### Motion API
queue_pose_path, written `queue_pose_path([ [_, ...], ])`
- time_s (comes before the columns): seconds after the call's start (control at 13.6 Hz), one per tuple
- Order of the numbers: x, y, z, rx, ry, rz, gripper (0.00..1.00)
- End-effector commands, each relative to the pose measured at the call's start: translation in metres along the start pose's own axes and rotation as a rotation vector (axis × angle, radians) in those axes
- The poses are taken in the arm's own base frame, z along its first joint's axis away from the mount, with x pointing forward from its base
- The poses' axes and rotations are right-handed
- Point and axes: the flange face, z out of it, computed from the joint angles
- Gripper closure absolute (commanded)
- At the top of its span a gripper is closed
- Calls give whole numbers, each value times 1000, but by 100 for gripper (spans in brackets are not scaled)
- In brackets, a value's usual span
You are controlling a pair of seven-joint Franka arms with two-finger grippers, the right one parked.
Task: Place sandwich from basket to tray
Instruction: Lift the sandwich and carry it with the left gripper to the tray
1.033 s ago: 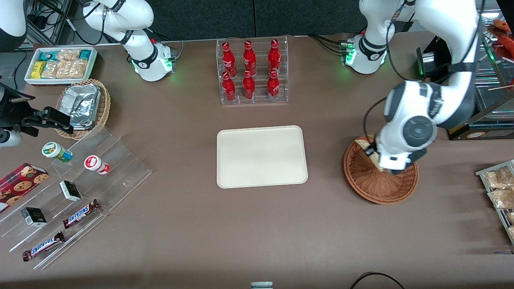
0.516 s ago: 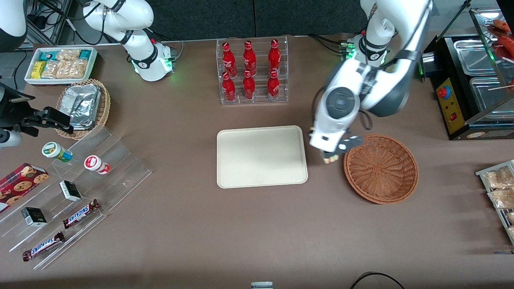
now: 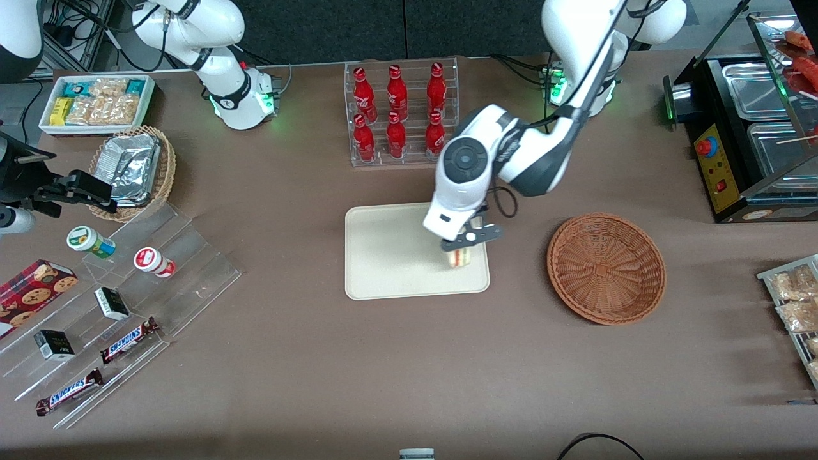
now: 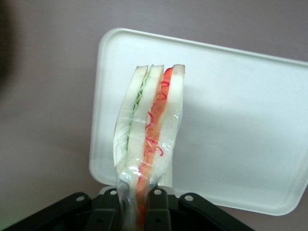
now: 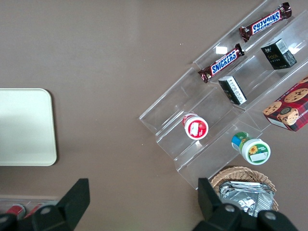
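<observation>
My left gripper point(image 3: 461, 246) hangs over the cream tray point(image 3: 383, 255), above the part of it nearest the basket, and is shut on the sandwich point(image 3: 459, 257). In the left wrist view the sandwich point(image 4: 149, 130) is a clear-wrapped wedge of white bread with green and red filling, pinched between the black fingers point(image 4: 161, 207) and pointing out over the tray point(image 4: 240, 125). The reddish-brown wicker basket point(image 3: 606, 268) sits beside the tray toward the working arm's end, with nothing in it.
A clear rack of red bottles point(image 3: 399, 112) stands farther from the front camera than the tray, close to my arm. A clear stepped stand with snacks point(image 3: 108, 300), a foil-packet basket point(image 3: 134, 169) and a white snack bin point(image 3: 96, 102) lie toward the parked arm's end.
My gripper lifted the sandwich out of the basket and carried it sideways to above the tray. The basket is left bare.
</observation>
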Motion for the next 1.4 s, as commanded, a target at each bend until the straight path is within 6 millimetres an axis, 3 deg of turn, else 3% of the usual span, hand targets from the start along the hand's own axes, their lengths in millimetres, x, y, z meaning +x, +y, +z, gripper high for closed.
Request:
queue_pose_path([
  [0.0, -1, 36, 15, -11, 6, 65, 100],
  [0.44, -6, 75, 56, 29, 33, 136, 100],
  [0.89, -11, 83, 89, 86, 50, 165, 100],
  [1.03, -11, 84, 92, 87, 49, 164, 100],
  [1.11, -11, 84, 91, 86, 50, 165, 94],
  [1.18, -10, 84, 91, 85, 49, 162, 55],
  [1.25, -9, 83, 93, 88, 48, 159, 1],
  [1.33, -9, 83, 97, 92, 46, 155, 0],
])
